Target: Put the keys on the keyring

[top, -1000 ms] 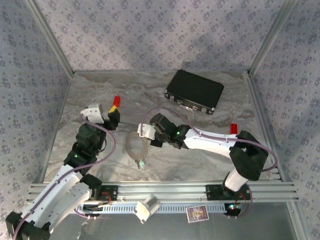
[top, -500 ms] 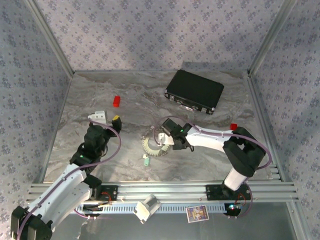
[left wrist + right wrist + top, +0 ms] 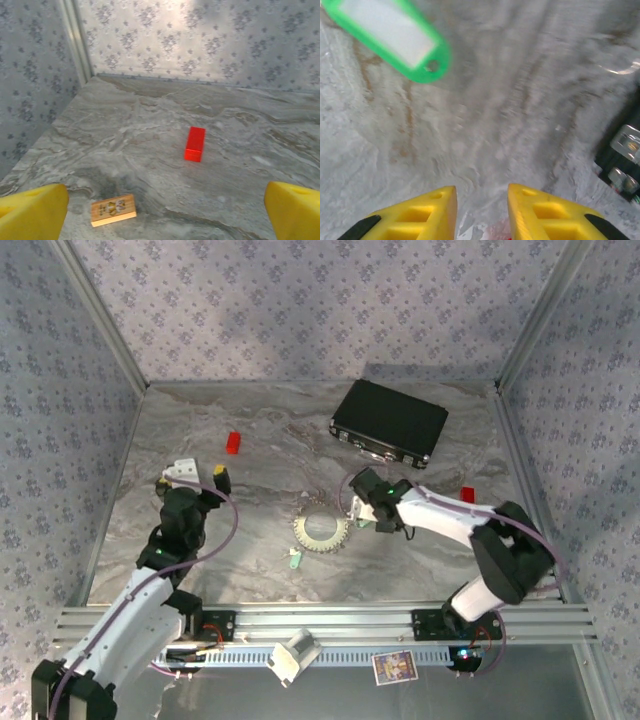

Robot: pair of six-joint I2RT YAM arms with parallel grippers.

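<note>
While the keyring [image 3: 320, 530] lies flat on the table [image 3: 400, 570] toward the front, one mint-headed key [image 3: 294, 560] hangs on its near-left rim. The right gripper [image 3: 481, 200] sits just right of the ring, jaws partly apart and empty. Its wrist view shows a blurred green tag [image 3: 390, 37] whose white window has no legible writing. The left gripper [image 3: 162, 212] gapes wide, holding nothing, facing a red block [image 3: 195, 143] and a tan block [image 3: 113, 210] with unreadable print.
</note>
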